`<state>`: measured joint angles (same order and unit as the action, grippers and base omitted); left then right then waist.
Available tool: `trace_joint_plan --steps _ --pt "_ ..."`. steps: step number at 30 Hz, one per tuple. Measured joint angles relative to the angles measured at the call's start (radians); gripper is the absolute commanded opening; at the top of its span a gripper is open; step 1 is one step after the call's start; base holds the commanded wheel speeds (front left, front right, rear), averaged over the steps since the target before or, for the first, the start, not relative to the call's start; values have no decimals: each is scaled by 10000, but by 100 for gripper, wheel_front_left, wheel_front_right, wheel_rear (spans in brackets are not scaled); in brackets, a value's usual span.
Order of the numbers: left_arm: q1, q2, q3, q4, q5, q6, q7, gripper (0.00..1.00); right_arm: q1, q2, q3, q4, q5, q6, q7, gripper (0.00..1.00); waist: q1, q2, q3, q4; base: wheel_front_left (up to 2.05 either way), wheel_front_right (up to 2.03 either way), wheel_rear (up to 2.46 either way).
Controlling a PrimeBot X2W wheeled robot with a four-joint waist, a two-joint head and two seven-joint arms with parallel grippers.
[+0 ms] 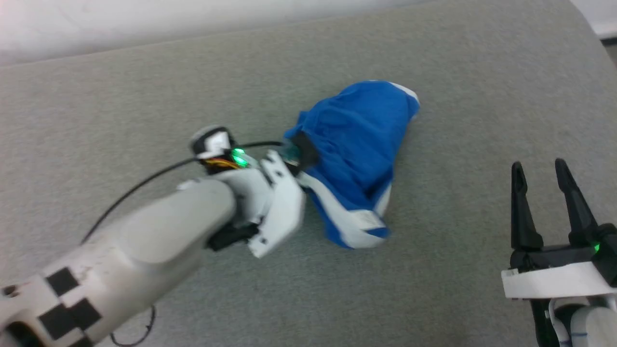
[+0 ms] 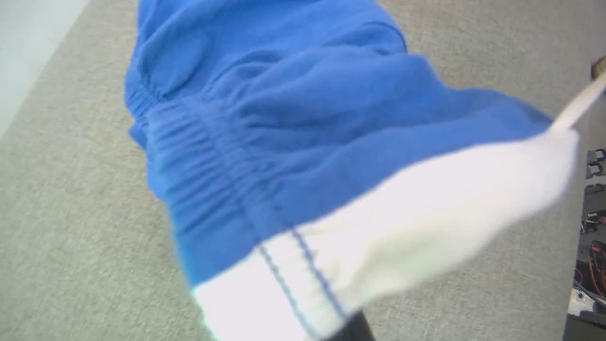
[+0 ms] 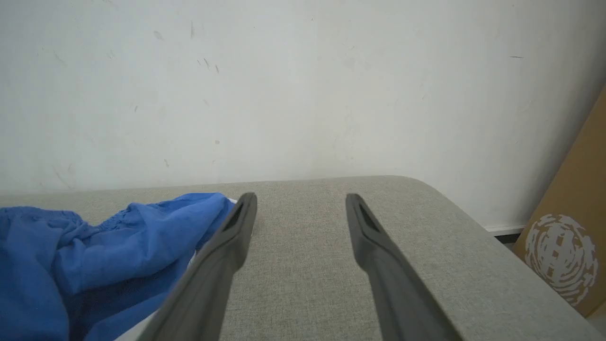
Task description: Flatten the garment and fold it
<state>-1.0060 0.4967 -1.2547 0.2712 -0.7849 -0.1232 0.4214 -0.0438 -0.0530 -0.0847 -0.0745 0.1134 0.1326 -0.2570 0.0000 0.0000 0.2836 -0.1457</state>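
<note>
The garment (image 1: 356, 149) is a crumpled royal-blue heap with white bands, lying in the middle of the grey padded surface (image 1: 144, 86). My left gripper (image 1: 301, 153) reaches in from the lower left and is shut on the garment's left edge, its tips buried in the cloth. In the left wrist view the blue fabric (image 2: 284, 132) with its gathered waistband and a white band drapes over my fingers, hiding all but a dark sliver at the bottom. My right gripper (image 1: 540, 176) stands open at the lower right, well apart from the heap. Its fingers (image 3: 227, 246) frame bare surface, with the garment (image 3: 94, 255) to their left.
A white wall (image 3: 303, 85) rises behind the surface's far edge. The surface rounds off at its right corner (image 3: 426, 189), and a brown cardboard box (image 3: 568, 237) leans beyond it. A black cable (image 1: 140, 183) trails along my left arm.
</note>
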Motion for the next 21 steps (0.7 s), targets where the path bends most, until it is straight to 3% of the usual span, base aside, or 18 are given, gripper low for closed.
trace_joint_plan --steps 9,14,15,16,17,21 --pt "2119 1860 443 1085 -153 1200 -1906 0 437 10 75 -8 -163 0 0 100 -1 0 -702 1219 0 0 0" --pt "3281 1841 736 1390 -997 1467 -2608 0 562 6 153 6 -257 0 0 100 -2 0 -1034 1808 0 0 0" --pt "3415 1751 821 1436 -1097 1534 -2798 21 613 8 167 13 -322 0 0 100 -2 0 -1102 1906 0 0 0" --pt "3568 1657 888 1475 -1162 1605 -3053 92 670 8 180 23 -416 0 0 100 -2 0 -1177 2000 0 0 0" --pt "3719 1572 955 1515 -1216 1695 -3315 100 717 10 192 33 -545 0 0 100 -2 0 -1257 2085 0 0 0" --pt "4128 1486 1193 1455 -1135 2226 -4445 100 694 10 201 -12 -1064 0 0 100 -2 0 -1610 2391 0 0 0"
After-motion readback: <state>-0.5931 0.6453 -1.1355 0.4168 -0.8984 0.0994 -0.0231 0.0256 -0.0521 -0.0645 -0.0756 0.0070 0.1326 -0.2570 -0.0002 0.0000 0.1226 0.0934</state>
